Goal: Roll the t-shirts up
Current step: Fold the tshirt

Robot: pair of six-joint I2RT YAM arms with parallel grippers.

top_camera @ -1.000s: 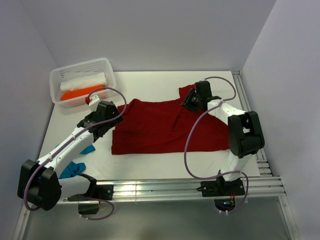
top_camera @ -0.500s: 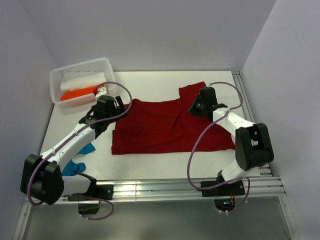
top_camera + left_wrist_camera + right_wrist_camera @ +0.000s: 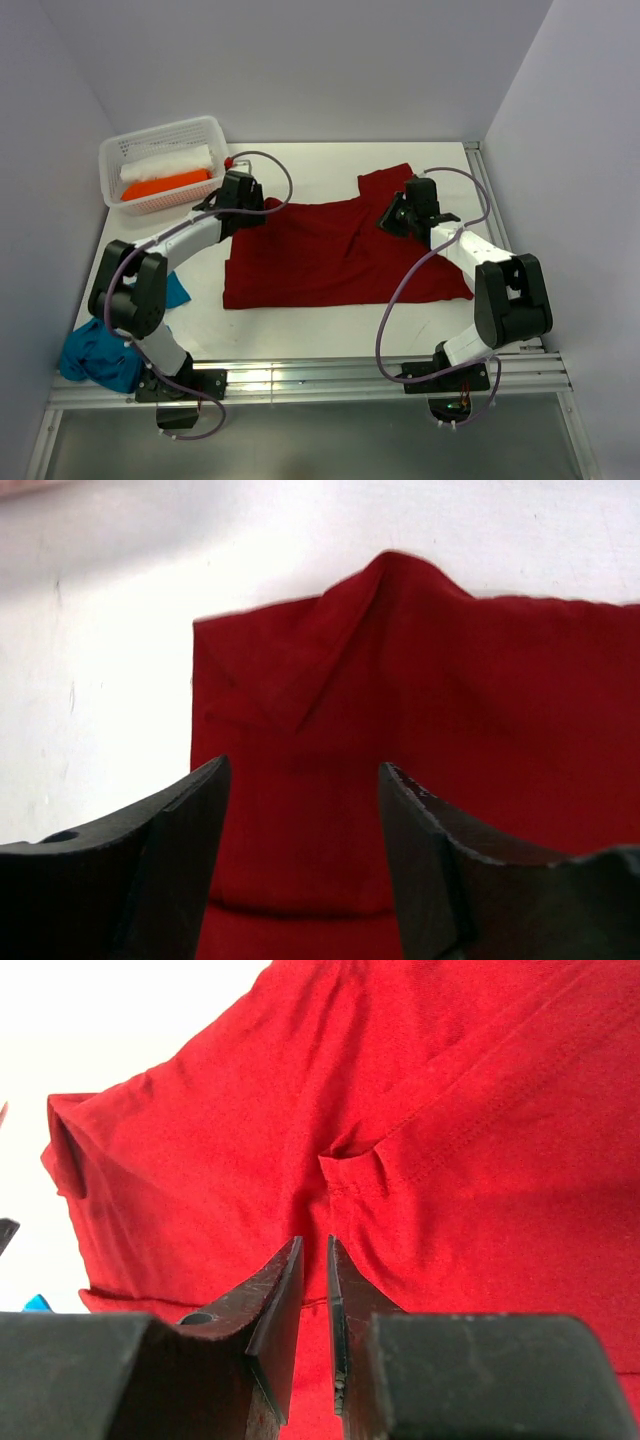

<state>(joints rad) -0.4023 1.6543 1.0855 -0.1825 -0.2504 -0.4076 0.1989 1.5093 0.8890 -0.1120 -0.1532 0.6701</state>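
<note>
The dark red t-shirt lies spread on the white table, with one sleeve pointing to the far side. My left gripper is open and empty just above the shirt's far left corner; in the left wrist view red cloth shows between the jaws. My right gripper hovers over the shirt near the far right sleeve; in the right wrist view its jaws are nearly together with nothing between them above red cloth. The teal blue t-shirt lies crumpled at the near left edge.
A white perforated basket at the far left holds a white roll and an orange roll. A metal rail runs along the near edge and another along the right side. Grey walls enclose the table.
My left arm swung toward the far side, bringing its gripper from the shirt's left edge to its far left corner. The teal shirt now shows at the near left. The right gripper shifted slightly right.
</note>
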